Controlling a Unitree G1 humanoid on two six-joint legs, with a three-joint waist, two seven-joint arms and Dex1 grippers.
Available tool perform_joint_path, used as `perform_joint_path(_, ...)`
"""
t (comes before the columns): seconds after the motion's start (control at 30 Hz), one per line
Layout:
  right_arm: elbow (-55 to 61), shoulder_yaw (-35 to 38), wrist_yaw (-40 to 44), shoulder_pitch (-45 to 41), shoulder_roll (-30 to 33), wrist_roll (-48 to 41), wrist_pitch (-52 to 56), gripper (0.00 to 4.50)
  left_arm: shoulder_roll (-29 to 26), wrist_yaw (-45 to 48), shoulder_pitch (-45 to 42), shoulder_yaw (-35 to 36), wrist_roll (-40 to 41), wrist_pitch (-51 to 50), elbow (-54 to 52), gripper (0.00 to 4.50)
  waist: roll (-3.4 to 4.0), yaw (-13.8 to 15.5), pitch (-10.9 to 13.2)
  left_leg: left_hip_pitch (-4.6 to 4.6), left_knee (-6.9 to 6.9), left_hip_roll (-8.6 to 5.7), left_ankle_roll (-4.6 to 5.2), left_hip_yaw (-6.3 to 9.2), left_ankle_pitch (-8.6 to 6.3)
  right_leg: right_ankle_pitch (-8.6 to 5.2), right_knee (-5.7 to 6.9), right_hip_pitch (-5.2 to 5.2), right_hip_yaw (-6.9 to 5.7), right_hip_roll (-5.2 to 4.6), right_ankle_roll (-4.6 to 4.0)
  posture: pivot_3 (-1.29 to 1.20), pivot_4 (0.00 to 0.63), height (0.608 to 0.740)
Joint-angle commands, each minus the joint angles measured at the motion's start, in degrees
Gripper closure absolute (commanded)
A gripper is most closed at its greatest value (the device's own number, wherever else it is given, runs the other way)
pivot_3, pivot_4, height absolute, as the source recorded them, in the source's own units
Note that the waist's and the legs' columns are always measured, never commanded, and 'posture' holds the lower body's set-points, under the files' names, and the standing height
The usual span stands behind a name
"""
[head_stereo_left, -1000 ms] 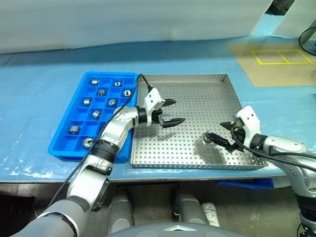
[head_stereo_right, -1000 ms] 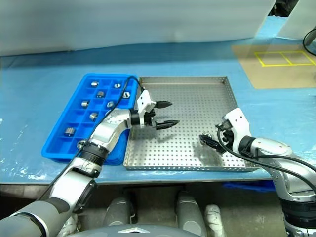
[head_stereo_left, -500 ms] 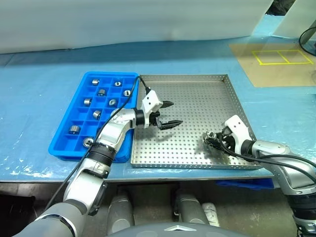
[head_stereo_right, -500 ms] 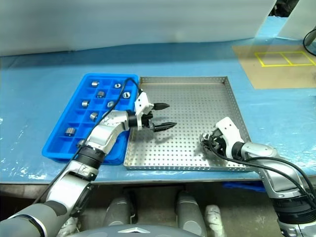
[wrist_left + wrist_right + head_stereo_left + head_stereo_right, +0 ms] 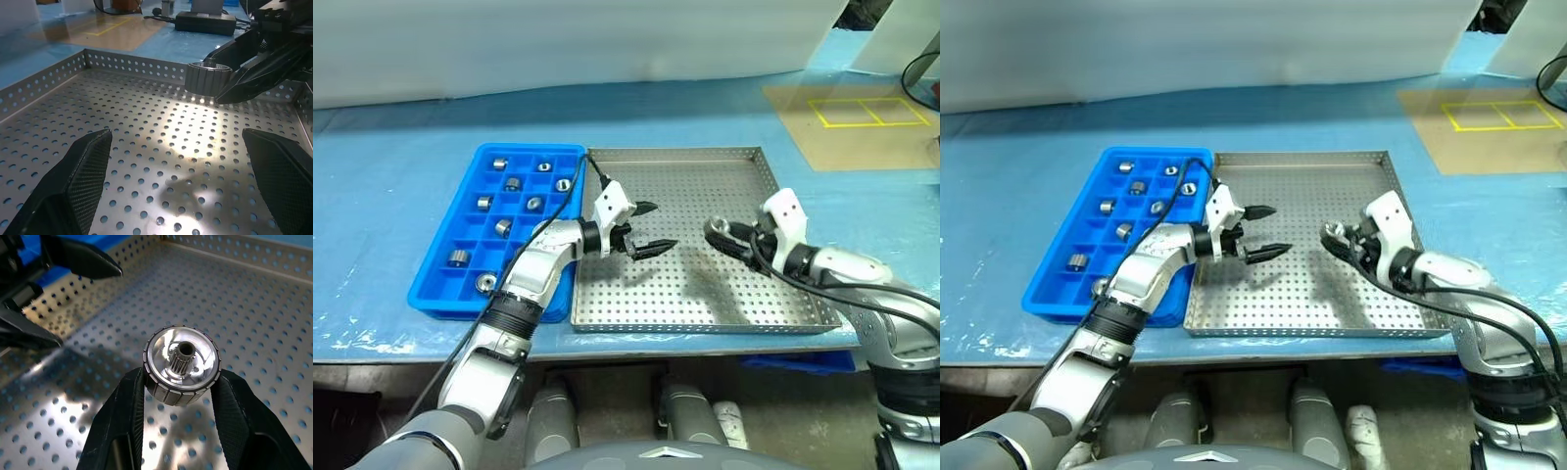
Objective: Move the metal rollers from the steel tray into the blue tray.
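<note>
Above the steel tray (image 5: 685,284), a roller (image 5: 181,363) had been clamped by the right gripper (image 5: 719,233) and lifted toward the wide-open left gripper (image 5: 649,228), apparently for handover to the blue tray (image 5: 440,289).

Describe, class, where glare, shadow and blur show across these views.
Left wrist view: bright glare patch on the steel tray, own fingers soft. Right wrist view: the metal roller mirrors light, dark shadows on the tray floor. Left eye view: shadow beneath the right gripper.
</note>
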State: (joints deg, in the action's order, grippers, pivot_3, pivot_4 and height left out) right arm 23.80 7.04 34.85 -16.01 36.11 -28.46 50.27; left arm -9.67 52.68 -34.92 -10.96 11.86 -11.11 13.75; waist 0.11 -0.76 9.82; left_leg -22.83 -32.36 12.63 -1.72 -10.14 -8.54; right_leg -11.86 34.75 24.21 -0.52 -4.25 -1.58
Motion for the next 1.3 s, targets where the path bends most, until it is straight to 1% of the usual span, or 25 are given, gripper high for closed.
perform_joint_path(0.03,-1.6,-2.5,-0.4,-5.4,-2.7,0.4,-3.3,2.94,-1.0,-3.7,1.3,2.5,0.7,-1.0,-5.9,0.00,0.00,0.1,0.0,-0.02,0.00,0.00,0.00,0.00,0.00,0.00,-0.01,0.00,0.00,0.00,0.00,-0.26,0.150,0.740)
perform_joint_path(0.13,-5.9,-6.5,0.5,-11.2,-6.7,1.5,-6.2,2.94,-2.1,-6.8,3.2,4.0,1.3,-3.4,-10.8,0.00,0.00,0.2,0.0,-0.01,0.05,0.01,-0.02,0.00,0.01,0.00,0.00,0.04,-0.01,0.01,-0.01,-0.16,0.150,0.740)
perform_joint_path(0.27,-13.0,-11.5,4.7,-18.6,-10.9,2.9,-10.4,2.94,-3.8,-10.7,7.4,5.9,2.5,-8.1,-19.5,0.00,0.01,1.1,0.0,-0.10,0.12,0.06,-0.10,0.03,0.06,0.00,0.01,0.09,-0.11,0.01,-0.02,-0.03,0.150,0.740)
perform_joint_path(0.4,-21.1,-15.4,9.9,-24.7,-14.0,4.3,-14.2,2.94,-5.5,-15.1,13.7,7.4,3.1,-12.8,-29.2,0.00,0.02,3.2,0.0,-0.16,0.15,0.09,-0.12,0.06,0.06,-0.01,0.00,0.12,-0.22,0.00,-0.04,0.10,0.150,0.740)
perform_joint_path(0.53,-30.6,-20.3,14.3,-29.5,-16.2,9.0,-19.6,2.94,-7.3,-19.1,21.9,9.9,4.7,-17.5,-40.0,0.00,0.01,5.5,0.0,-0.29,0.15,0.13,-0.16,0.13,0.08,-0.04,-0.01,0.13,-0.41,-0.03,-0.09,0.22,0.150,0.740)
perform_joint_path(0.67,-36.6,-24.8,21.1,-31.8,-18.3,11.6,-24.2,2.94,-9.4,-22.8,31.2,13.5,6.0,-21.2,-50.0,0.00,-0.03,7.8,0.1,-0.37,0.19,0.14,-0.24,0.26,0.12,-0.07,-0.01,0.14,-0.58,-0.06,-0.12,0.36,0.150,0.740)
perform_joint_path(0.77,-41.0,-26.8,23.9,-33.2,-20.5,13.6,-27.0,2.94,-10.6,-24.8,38.3,16.3,7.4,-23.4,-56.8,0.00,-0.04,9.2,0.1,-0.39,0.25,0.17,-0.28,0.35,0.14,-0.11,-0.01,0.14,-0.68,-0.05,-0.16,0.45,0.150,0.740)
perform_joint_path(0.87,-44.2,-28.6,27.2,-34.2,-21.7,15.5,-28.7,2.94,-11.5,-26.0,45.0,18.1,8.6,-24.5,-62.1,0.00,-0.05,10.6,0.1,-0.41,0.26,0.17,-0.31,0.39,0.15,-0.12,-0.01,0.15,-0.71,-0.06,-0.16,0.51,0.150,0.740)
perform_joint_path(0.97,-46.3,-30.6,31.7,-34.5,-21.5,17.2,-30.2,2.94,-12.7,-26.5,50.7,18.9,8.9,-24.8,-65.5,0.00,-0.05,12.5,0.1,-0.41,0.27,0.17,-0.31,0.45,0.15,-0.13,-0.01,0.14,-0.72,-0.06,-0.15,0.55,0.150,0.740)
perform_joint_path(1.07,-46.9,-32.9,37.9,-34.4,-19.9,18.9,-31.9,2.94,-12.5,-27.4,54.3,19.8,10.1,-24.7,-67.4,0.00,-0.04,14.4,0.1,-0.40,0.33,0.17,-0.32,0.51,0.15,-0.18,-0.02,0.14,-0.70,-0.06,-0.07,0.58,0.150,0.740)
perform_joint_path(1.17,-46.8,-34.4,41.6,-34.1,-19.3,19.8,-31.9,2.94,-13.1,-28.0,55.9,19.5,9.8,-24.3,-67.6,0.00,-0.03,16.3,0.1,-0.38,0.34,0.17,-0.32,0.55,0.14,-0.34,-0.02,0.14,-0.68,-0.05,0.21,0.59,0.150,0.740)
perform_joint_path(1.27,-46.9,-34.9,41.5,-33.5,-19.7,21.3,-32.6,2.94,-14.3,-28.0,56.2,18.9,9.2,-24.1,-67.2,0.00,-0.03,17.7,0.1,-0.34,0.40,0.17,-0.33,0.60,0.15,-0.37,-0.01,0.14,-0.67,-0.04,0.26,0.59,0.150,0.740)
perform_joint_path(1.3,-47.8,-34.4,39.2,-33.5,-20.3,22.4,-33.4,2.94,-14.6,-28.0,56.1,18.9,9.3,-24.1,-67.1,0.00,-0.03,18.0,0.1,-0.34,0.41,0.17,-0.34,0.65,0.16,-0.37,-0.01,0.16,-0.66,-0.03,0.26,0.58,0.150,0.740)
